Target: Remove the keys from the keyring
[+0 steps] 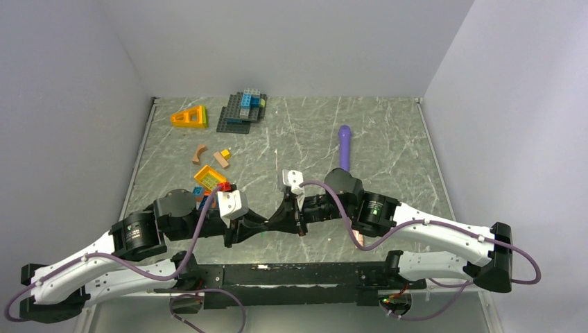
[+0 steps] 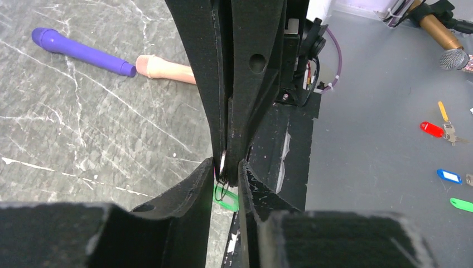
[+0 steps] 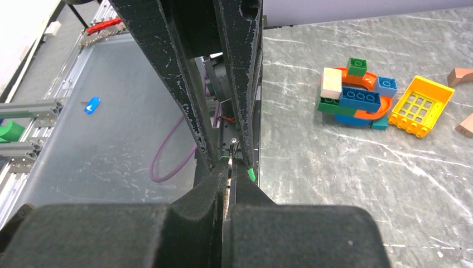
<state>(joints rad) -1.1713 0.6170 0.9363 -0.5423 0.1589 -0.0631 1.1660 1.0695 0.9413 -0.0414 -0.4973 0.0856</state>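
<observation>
You're looking at a grey-green, marble-patterned tabletop (image 1: 388, 139) with white veins, boxed in by plain pale grey walls (image 1: 277, 41) at the back and on both sides. Along its far left lie coloured toy bricks: a dark grey baseplate stacked with blue bricks (image 1: 243, 111), an orange wedge-shaped piece (image 1: 189, 116) and a yellow grid-topped brick (image 3: 421, 106). A purple handle-shaped piece and a pale peach one lie end to end on the right half. Past the near edge, on a lower grey surface, a few small plastic key tags (image 2: 432, 128) in red, blue and green are scattered.

Both arms reach inward and meet tip to tip above the near middle of the tabletop. Your right gripper (image 3: 228, 167) has its fingers pressed together, with only a hairline seam between them, pinched on the thin metal keyring (image 3: 233, 146). Your left gripper (image 2: 226, 164) stands just a narrow slot apart, its fingertips straddling the right gripper's tips. The small key with a bright green head (image 2: 226, 199) sits in that slot but isn't clamped there yet.

So the green key and the keyring are held off the tabletop by your right gripper, with the ring's wire running up beside the green head. The brass-coloured key is too small or too hidden here to pick out.
</observation>
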